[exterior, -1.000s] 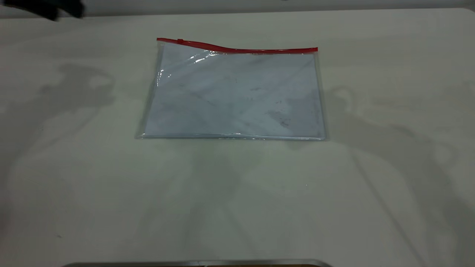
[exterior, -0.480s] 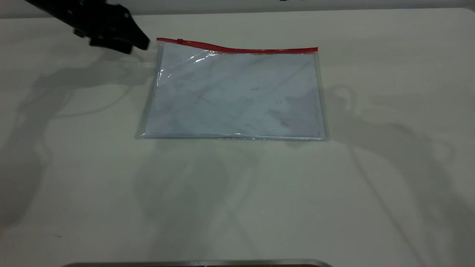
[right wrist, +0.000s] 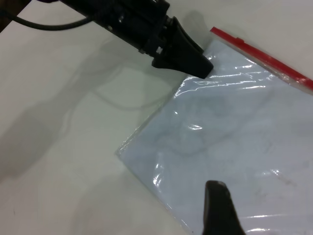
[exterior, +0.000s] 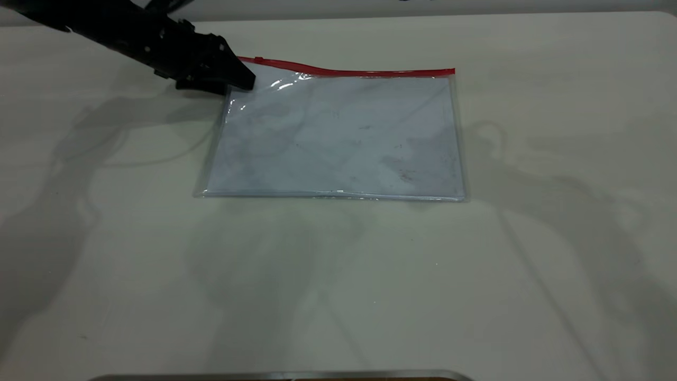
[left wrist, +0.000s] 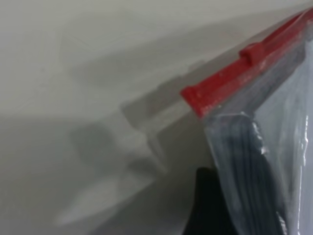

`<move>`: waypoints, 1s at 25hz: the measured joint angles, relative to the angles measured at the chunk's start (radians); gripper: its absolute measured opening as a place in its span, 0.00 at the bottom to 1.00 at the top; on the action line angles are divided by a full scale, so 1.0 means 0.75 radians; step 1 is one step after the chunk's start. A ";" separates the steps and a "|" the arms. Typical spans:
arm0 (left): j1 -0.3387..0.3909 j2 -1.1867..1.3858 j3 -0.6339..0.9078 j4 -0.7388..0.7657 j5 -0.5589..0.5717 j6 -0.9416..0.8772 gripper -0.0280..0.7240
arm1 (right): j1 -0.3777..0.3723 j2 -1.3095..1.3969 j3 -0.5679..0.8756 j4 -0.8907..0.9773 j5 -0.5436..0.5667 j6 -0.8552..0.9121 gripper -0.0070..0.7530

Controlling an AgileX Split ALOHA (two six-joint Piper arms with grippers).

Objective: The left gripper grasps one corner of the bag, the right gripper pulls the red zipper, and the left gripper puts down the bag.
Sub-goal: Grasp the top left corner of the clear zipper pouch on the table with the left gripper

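The bag (exterior: 338,137) lies flat on the table, with the red zipper (exterior: 359,71) along its far edge and the slider tab (exterior: 257,59) near the left end. My left gripper (exterior: 244,82) is at the far-left corner, where the red strip ends. In the left wrist view (left wrist: 222,205) its jaws stand on both sides of the clear plastic (left wrist: 288,147), open at that corner just below the red strip's end (left wrist: 195,98). My right gripper (right wrist: 217,196) shows as one dark tip, open, above the bag (right wrist: 234,137). It is out of the exterior view.
The pale table (exterior: 338,291) spreads wide around the bag. A metal edge (exterior: 280,375) runs along the near side. The left arm (right wrist: 122,19) reaches in from the far left.
My left gripper came in from the far left corner and reached the bag's red-strip corner. The bag's far edge shifted slightly right. The right arm is not in view.
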 joint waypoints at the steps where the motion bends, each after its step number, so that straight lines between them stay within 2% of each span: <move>1: -0.002 0.004 0.000 -0.010 0.000 0.009 0.82 | 0.000 0.000 0.000 0.000 0.000 0.000 0.66; 7: -0.005 0.004 -0.001 -0.025 0.052 0.022 0.81 | 0.000 0.000 0.000 0.001 0.000 0.000 0.66; 10: -0.005 0.004 -0.001 -0.025 0.074 0.027 0.71 | 0.000 0.000 0.000 0.001 0.000 0.004 0.66; 13: -0.005 0.004 -0.001 -0.025 0.055 0.031 0.47 | 0.000 0.000 0.000 0.001 0.000 0.022 0.65; 16: -0.005 0.004 -0.001 -0.024 0.029 0.032 0.16 | 0.000 0.000 0.000 -0.006 0.000 0.025 0.62; 17: -0.006 0.004 -0.001 -0.024 0.031 0.035 0.12 | 0.000 0.000 0.000 -0.009 0.000 0.025 0.61; 21: -0.005 -0.002 -0.003 -0.027 0.116 0.055 0.11 | 0.000 0.000 -0.013 -0.056 0.017 0.025 0.60; 25: -0.013 -0.002 -0.010 -0.026 0.326 0.152 0.11 | 0.000 0.001 -0.069 -0.073 0.063 0.019 0.60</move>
